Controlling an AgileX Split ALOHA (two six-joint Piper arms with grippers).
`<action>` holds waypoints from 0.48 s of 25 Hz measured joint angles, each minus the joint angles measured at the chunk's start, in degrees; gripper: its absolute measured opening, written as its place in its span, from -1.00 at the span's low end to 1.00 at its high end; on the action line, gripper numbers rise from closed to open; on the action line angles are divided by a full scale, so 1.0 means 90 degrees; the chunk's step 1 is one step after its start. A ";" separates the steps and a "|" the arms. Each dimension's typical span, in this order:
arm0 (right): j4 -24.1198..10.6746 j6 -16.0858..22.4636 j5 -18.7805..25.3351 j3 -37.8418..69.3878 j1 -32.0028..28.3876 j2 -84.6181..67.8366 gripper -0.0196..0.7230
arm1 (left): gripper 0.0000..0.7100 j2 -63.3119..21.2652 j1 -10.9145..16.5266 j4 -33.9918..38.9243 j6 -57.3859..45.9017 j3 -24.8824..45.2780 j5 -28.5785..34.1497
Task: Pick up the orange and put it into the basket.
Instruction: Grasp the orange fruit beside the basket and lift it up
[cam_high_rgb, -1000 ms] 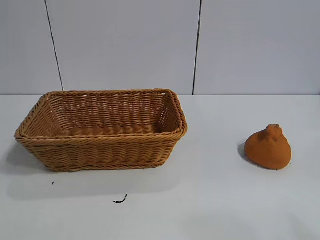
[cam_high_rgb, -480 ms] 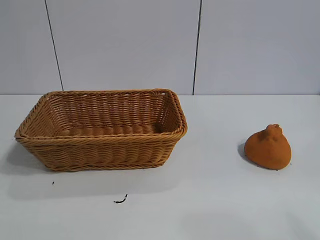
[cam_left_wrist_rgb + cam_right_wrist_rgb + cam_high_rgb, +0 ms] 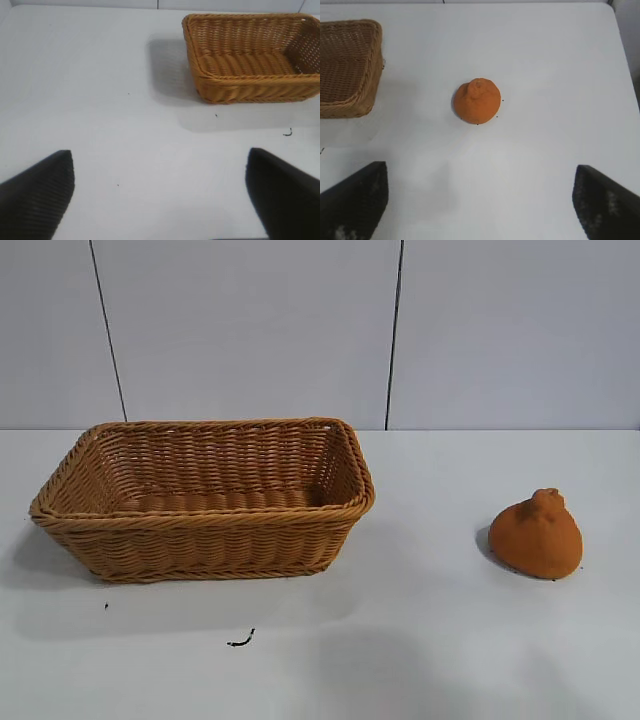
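The orange (image 3: 537,534) sits on the white table at the right, its knobby neck up; it also shows in the right wrist view (image 3: 477,101). The wicker basket (image 3: 200,520) stands empty at the left; it also shows in the left wrist view (image 3: 250,77) and at the edge of the right wrist view (image 3: 347,70). Neither gripper shows in the exterior view. My right gripper (image 3: 480,200) is open and empty, well above the table and short of the orange. My left gripper (image 3: 160,195) is open and empty over bare table, away from the basket.
A small dark mark (image 3: 240,641) lies on the table in front of the basket. The table's edge (image 3: 625,60) runs past the orange in the right wrist view. A grey panelled wall stands behind the table.
A faint shadow has spread over the table's front middle in the exterior view. The orange and the basket have not moved.
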 joint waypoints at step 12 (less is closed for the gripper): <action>0.0447 -0.0301 0.0138 -0.1778 0.0000 0.3546 0.92 | 0.88 0.0000 0.0000 0.0000 0.0000 0.0000 0.0006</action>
